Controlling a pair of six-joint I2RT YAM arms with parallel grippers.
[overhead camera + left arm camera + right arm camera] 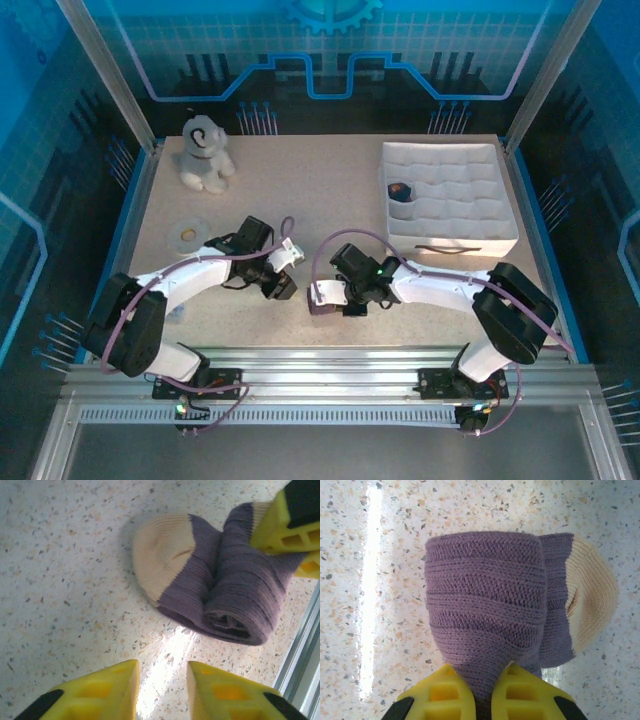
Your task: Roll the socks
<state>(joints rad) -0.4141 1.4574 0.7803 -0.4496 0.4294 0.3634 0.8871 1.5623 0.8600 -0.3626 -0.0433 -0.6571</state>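
The left claw [162,677] hangs open over the bare speckled desk [60,580], just short of the socks [215,590]. They lie at the desk's near middle, between the 2 arms. The bundle is ribbed purple knit in 2 thick folds. Its cream rounded end points away from the right claw [482,687], which pinches the purple end.

Your purple sock [485,595], ribbed with a cream toe, lies folded into a loose roll well left of the box [500,240] and nearer you, its narrow end pinched in the right gripper [481,692]. Your dark sock [401,190], rolled and showing an orange patch, sits in a compartment at the box's left side.
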